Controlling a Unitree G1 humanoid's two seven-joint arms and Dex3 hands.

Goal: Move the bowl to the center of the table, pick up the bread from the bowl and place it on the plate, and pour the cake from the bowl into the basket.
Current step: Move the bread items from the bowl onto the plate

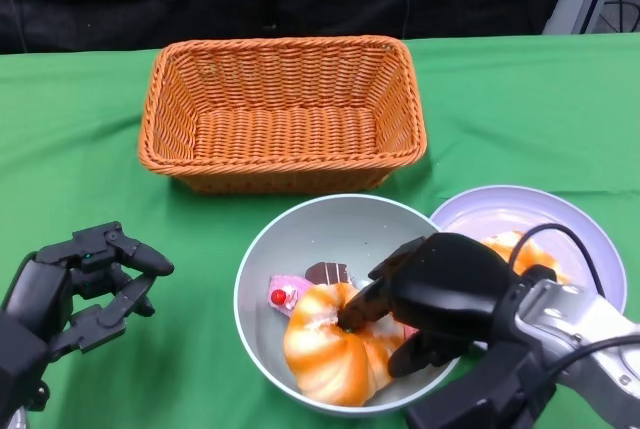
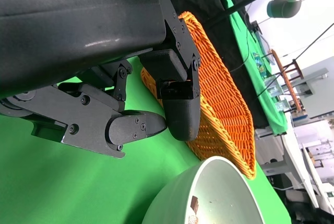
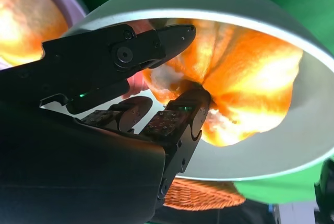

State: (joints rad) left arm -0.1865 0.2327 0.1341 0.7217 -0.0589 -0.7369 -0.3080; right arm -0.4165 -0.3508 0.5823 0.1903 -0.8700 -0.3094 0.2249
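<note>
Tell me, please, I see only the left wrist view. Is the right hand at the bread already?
Observer: Yes. The right hand is inside the bowl, fingers on the bread.
Operator: Does it really hold it?
Observer: The right wrist view shows a fingertip at the bread's middle, but the fingers are still spread, so it isn't pinched yet.
Operator: Is the plate free?
Observer: No. The plate beside the bowl already carries an orange bread-like piece.

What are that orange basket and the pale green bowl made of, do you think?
The basket looks like woven wicker or rattan, maybe plastic imitation: interlaced orange strands form its walls and floor. The bowl seems to be smooth plastic or glazed ceramic: an even pale surface with a soft sheen. The pictures cannot settle which.
</note>
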